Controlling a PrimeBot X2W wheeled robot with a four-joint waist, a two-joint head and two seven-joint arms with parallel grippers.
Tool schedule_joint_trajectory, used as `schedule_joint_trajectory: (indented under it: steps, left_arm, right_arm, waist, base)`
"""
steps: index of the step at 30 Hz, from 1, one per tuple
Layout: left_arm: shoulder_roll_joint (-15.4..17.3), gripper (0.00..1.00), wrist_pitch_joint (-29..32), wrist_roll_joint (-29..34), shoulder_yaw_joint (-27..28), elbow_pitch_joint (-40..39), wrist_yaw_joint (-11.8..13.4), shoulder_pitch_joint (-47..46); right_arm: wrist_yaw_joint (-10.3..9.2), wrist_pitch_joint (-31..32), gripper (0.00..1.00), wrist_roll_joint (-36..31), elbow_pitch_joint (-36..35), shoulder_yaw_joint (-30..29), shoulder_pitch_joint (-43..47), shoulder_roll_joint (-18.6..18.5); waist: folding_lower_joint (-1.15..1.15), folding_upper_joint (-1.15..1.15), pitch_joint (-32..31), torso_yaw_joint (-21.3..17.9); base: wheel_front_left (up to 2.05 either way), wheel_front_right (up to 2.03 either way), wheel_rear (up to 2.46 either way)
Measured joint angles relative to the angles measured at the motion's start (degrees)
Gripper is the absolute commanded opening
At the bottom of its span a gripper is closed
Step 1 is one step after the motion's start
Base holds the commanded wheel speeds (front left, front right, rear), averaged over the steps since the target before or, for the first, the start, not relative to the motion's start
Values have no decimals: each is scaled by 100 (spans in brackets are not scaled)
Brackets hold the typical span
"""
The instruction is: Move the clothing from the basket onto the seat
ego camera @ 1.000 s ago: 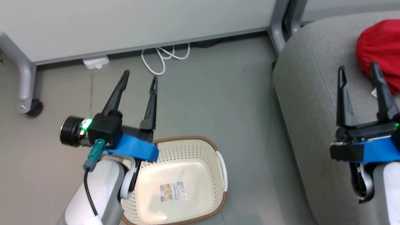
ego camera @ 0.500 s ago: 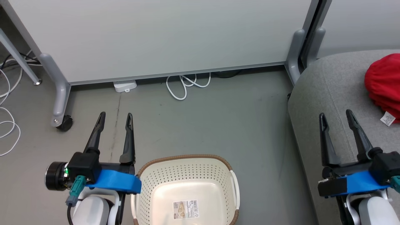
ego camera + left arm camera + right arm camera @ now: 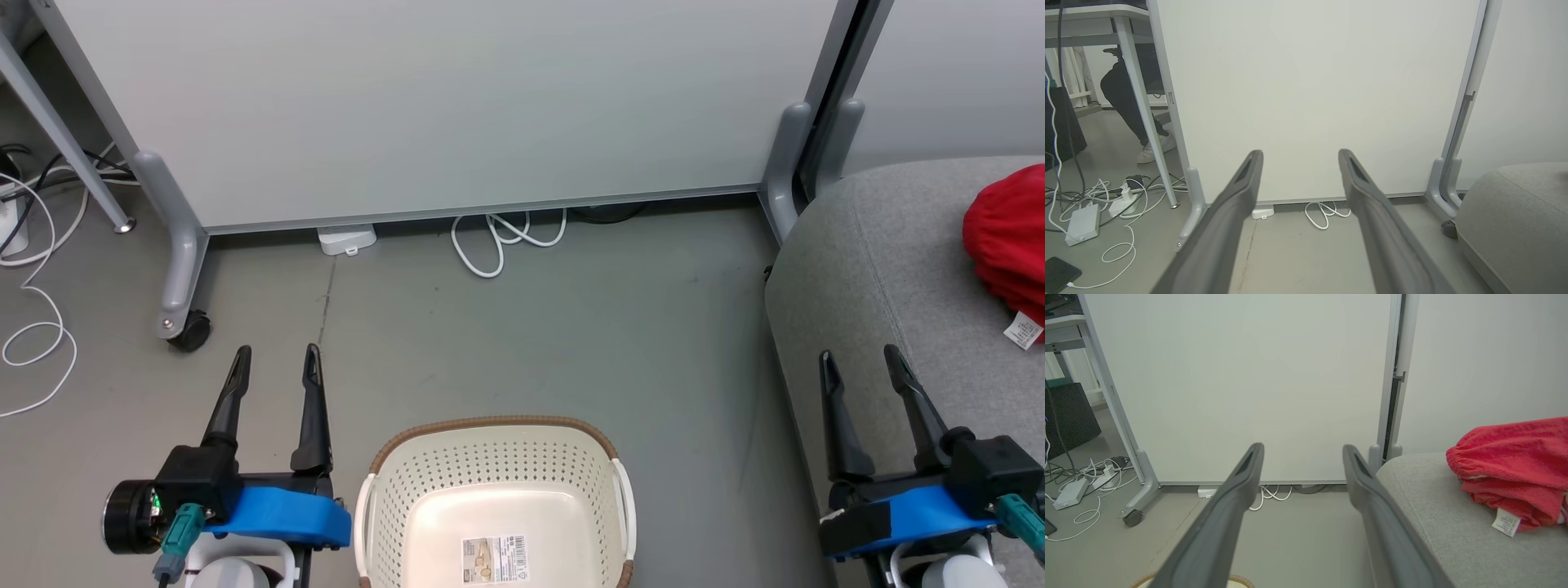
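Left claw [image 3: 277, 351], open and empty, stands just left of the basket [image 3: 490, 423]. Right claw [image 3: 859, 354], likewise, overhangs the seat [image 3: 882, 261] edge, well right of it.

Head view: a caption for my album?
Basket empty, red clothing on the seat, left gripper and right gripper open.

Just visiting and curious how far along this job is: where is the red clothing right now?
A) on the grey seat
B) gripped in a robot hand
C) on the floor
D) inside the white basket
A: the red clothing lies on the grey seat. The basket shows a bare bottom with a sticker, and the left hand and right hand are open, holding nothing.
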Motion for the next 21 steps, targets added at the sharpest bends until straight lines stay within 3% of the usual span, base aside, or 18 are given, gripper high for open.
schedule_joint_trajectory:
  steps: [21]
  left_arm:
    - [-176, 100, 0, 229, 345, 148, -218, 206]
  right_arm:
    - [0, 0, 100, 13, 249, 16, 129, 43]
  waist:
    - [1, 0, -192, 6]
  base:
    - [0, 0, 0]
